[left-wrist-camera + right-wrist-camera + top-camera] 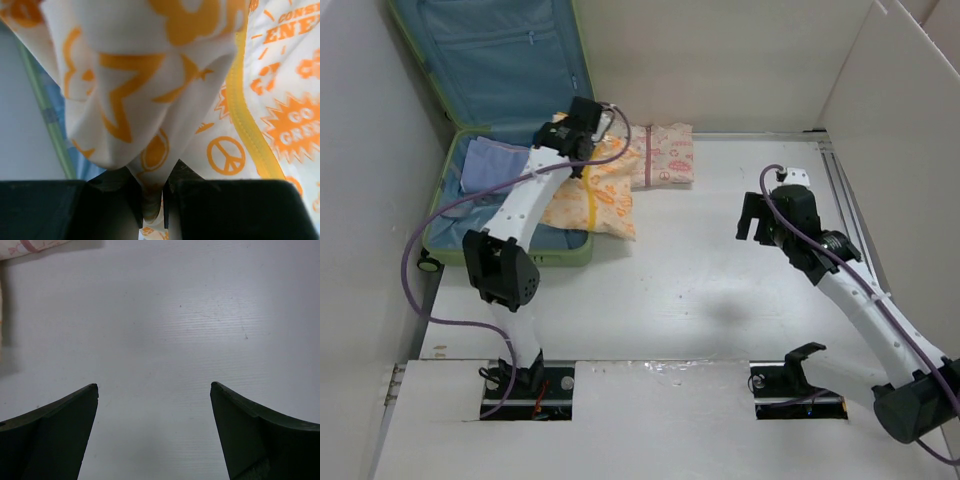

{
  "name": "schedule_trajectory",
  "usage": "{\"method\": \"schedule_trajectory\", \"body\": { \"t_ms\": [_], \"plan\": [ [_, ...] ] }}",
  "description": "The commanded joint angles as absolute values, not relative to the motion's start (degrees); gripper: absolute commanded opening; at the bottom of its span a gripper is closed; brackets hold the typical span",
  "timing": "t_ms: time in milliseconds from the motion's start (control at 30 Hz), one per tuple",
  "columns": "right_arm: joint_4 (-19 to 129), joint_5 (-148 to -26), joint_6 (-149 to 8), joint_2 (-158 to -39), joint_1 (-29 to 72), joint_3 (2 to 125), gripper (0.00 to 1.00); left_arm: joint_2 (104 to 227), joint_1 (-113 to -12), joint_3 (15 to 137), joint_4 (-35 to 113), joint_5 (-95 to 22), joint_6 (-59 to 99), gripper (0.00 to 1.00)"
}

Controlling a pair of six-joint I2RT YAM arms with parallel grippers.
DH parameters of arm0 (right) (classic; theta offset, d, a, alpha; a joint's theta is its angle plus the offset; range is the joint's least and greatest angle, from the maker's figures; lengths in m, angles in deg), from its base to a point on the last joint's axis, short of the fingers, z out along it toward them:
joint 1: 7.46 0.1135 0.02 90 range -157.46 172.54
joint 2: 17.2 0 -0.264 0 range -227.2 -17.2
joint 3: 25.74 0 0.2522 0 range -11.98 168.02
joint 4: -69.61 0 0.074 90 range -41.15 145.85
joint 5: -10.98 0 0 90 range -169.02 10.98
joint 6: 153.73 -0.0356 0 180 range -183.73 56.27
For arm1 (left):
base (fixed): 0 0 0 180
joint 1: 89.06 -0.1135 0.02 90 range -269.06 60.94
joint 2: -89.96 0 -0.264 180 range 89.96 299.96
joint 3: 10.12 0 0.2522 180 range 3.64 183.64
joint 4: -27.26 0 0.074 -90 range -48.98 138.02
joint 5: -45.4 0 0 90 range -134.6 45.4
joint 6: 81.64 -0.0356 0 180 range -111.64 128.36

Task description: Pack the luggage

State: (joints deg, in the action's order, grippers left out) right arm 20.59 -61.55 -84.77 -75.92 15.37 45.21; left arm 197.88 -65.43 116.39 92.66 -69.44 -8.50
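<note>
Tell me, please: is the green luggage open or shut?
Open. The lid of the luggage stands raised at the back, showing its blue lining; the base lies flat with a blue cloth inside.

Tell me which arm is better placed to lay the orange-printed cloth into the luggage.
Left. The left gripper is shut on the orange-printed cloth at the luggage edge; the right gripper hangs open over the table, well apart.

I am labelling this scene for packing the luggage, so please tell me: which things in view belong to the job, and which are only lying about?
Belonging to the job: luggage, open; orange-print cloth, pinched by the left gripper, jaws shut; pale blue cloth, already inside; pink-print cloth on the table, probably next.

Only lying about: purple cable; white side walls.
</note>
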Motion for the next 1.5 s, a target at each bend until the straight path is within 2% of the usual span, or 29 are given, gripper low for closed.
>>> {"method": "schedule_trajectory", "body": {
  "t_ms": [0,200,367,433,567,833,900,967,1000,1100,1133,1233,1300,1467],
  "plan": [
    [26.4,-62.1,-80.8,-78.5,14.0,49.5,0.97,191.7,-74.3,115.1,93.2,-75.5,-13.3,0.00],
    [29.6,-64.1,-76.1,-88.3,11.7,55.8,0.98,192.9,-89.5,105.4,85.2,-65.1,-19.6,0.00],
    [31.4,-65.3,-74.0,-96.0,9.8,61.9,0.98,196.9,-98.2,95.2,66.0,-63.3,-27.9,0.00],
    [31.4,-65.8,-73.5,-99.6,9.8,64.0,0.98,202.2,-101.7,96.4,64.4,-64.7,-28.8,0.00],
    [30.4,-65.8,-72.3,-104.6,9.8,69.0,0.98,209.6,-107.3,108.4,66.9,-65.4,-27.5,0.00],
    [29.0,-66.9,-72.3,-110.9,9.8,74.2,1.00,212.3,-108.6,107.8,64.1,-62.8,-29.8,0.00],
    [28.2,-68.3,-71.8,-112.5,9.8,75.4,1.00,213.4,-108.0,108.7,64.9,-65.8,-27.0,0.02],
    [29.1,-70.0,-71.3,-113.9,10.3,76.2,1.00,214.1,-108.0,110.8,67.6,-66.3,-25.1,0.16],
    [30.0,-71.0,-71.3,-114.6,10.3,76.7,1.00,214.1,-108.0,111.7,68.5,-66.3,-23.5,0.30],
    [33.4,-75.9,-70.8,-119.5,10.3,79.7,1.00,214.1,-108.6,116.4,71.7,-66.3,-21.5,0.58],
    [34.1,-79.4,-70.8,-121.4,10.3,81.3,1.00,214.1,-108.6,118.0,72.6,-65.3,-21.0,0.71],
    [35.2,-84.0,-73.0,-131.4,9.2,91.2,1.00,212.9,-107.4,124.2,75.4,-64.6,-20.3,0.98],
    [35.2,-87.9,-75.2,-137.1,8.6,99.8,1.00,211.6,-106.3,127.4,76.7,-65.1,-19.8,1.00],
    [36.6,-92.2,-85.1,-153.8,6.9,111.3,1.00,207.4,-105.7,130.3,78.9,-64.8,-17.7,1.00]
  ]
}}
